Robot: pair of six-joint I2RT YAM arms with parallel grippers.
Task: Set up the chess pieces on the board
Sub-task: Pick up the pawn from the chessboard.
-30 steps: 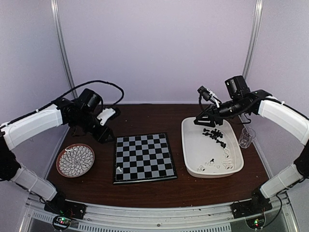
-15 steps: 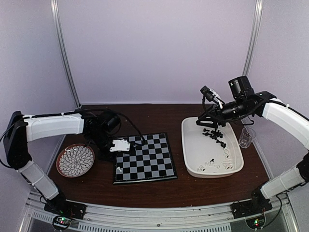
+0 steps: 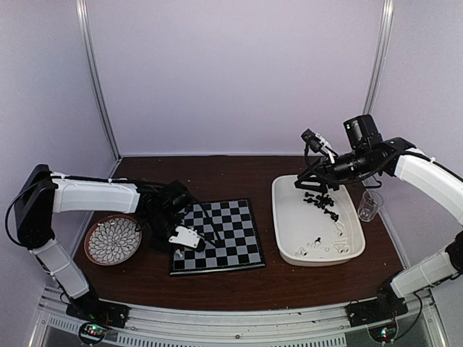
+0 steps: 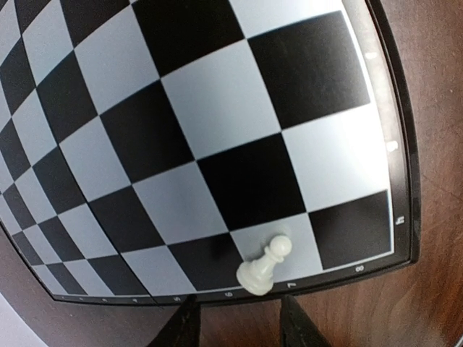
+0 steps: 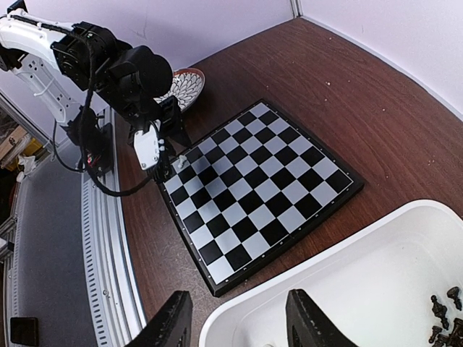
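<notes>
One white pawn (image 4: 264, 264) is the only piece I can see on the board (image 4: 181, 130). It lies on its side on a pale square in the outermost row at the near-left corner, right by the dark border. The left gripper (image 4: 240, 303) sits low just off that edge with its jaws released and nothing between them. The pawn is just ahead of the fingertips (image 4: 189, 322), not in the gap. The right gripper (image 5: 239, 296) hangs over the left side of the white tray (image 3: 278, 217), claw spread and empty. The rest of the set is in that tray, with black pieces (image 3: 322, 202) bunched toward the far end and white pieces (image 3: 329, 246) nearer.

Judged risks:
- The left fingers are very close to the pawn, so any sideways drift or a lift that isn't straight up could clip it. It is light and small, so it would likely roll or skate off the border onto the table (image 3: 217, 289).
- The tray pieces lie in a tight heap, so a grab there may catch two at once or pinch one crooked and drop it on the way over.
- The plastic cup (image 3: 370, 205) stands just beside the tray's right rim, and a wide swing of the right arm could knock it.
- Task barely begun — nearly every piece is yet to be placed, so errors can pile up.
</notes>
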